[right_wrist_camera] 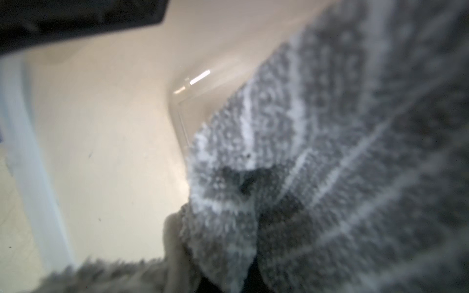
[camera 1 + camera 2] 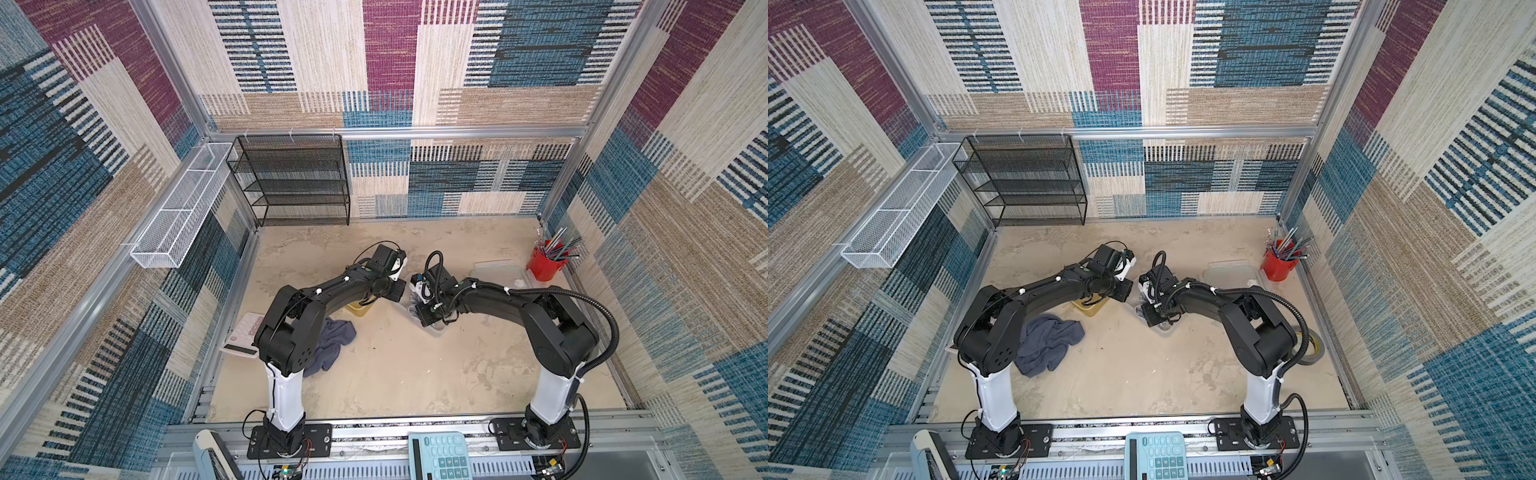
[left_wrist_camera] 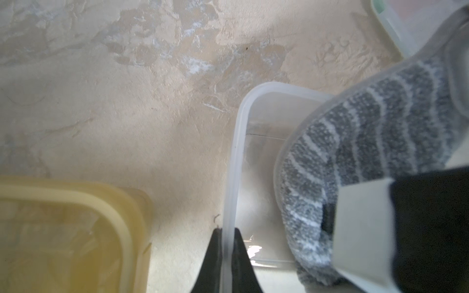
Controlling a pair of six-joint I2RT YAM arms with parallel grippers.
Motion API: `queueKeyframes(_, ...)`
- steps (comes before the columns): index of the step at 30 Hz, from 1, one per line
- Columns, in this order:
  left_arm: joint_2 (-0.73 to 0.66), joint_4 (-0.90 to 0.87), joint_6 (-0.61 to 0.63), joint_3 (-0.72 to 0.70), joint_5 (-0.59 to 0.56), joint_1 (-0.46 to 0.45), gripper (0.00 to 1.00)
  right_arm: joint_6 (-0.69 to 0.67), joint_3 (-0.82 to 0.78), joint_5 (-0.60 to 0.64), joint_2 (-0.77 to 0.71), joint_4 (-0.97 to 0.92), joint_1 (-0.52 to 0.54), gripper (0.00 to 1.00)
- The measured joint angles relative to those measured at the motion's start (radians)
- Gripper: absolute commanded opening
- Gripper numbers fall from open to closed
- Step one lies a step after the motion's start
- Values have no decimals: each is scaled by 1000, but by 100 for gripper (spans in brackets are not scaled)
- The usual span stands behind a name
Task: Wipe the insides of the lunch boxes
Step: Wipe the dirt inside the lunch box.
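Brace clear frosted round-cornered plastic lunch box (image 3: 234,152), on bench (image 3: 101,101) beside translucent amber lunch box (image 3: 76,228), with left jaws clamped on its rim; press fuzzy grey white-striped cloth (image 3: 355,152), pinched in right jaws, into corners, sweeping slowly.

On the tabletop (image 2: 415,374), a red pen cup (image 2: 542,268) stands in the far right corner, a black mesh shelf (image 2: 299,183) in the far left.
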Motion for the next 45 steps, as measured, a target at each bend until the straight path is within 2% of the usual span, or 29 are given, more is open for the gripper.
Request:
queueKeyframes(10, 4, 18, 14, 3, -7, 5, 0, -52, -36, 68, -42, -34, 1, 1)
queueKeyframes(22, 10, 48, 18, -5, -1, 8, 0, -10, 39, 262, 4, -108, 6, 0)
queueKeyframes(28, 3, 79, 16, -26, 4, 7, 0, -23, 61, 261, 9, -118, 4, 0)
queueKeyframes(32, 2, 81, 15, -29, 3, 6, 0, -13, 74, 313, 39, -153, 7, 2)
queueKeyframes(35, 2, 102, 15, -29, 4, 3, 0, -8, 80, 389, 42, -164, 9, 3)
queueKeyframes(41, 2, 179, 10, -31, 10, -6, 0, -14, 120, 653, 80, -164, 9, 5)
queueKeyframes(45, 3, 211, 11, -40, 30, -5, 0, -43, 139, 759, 105, -154, 11, 6)
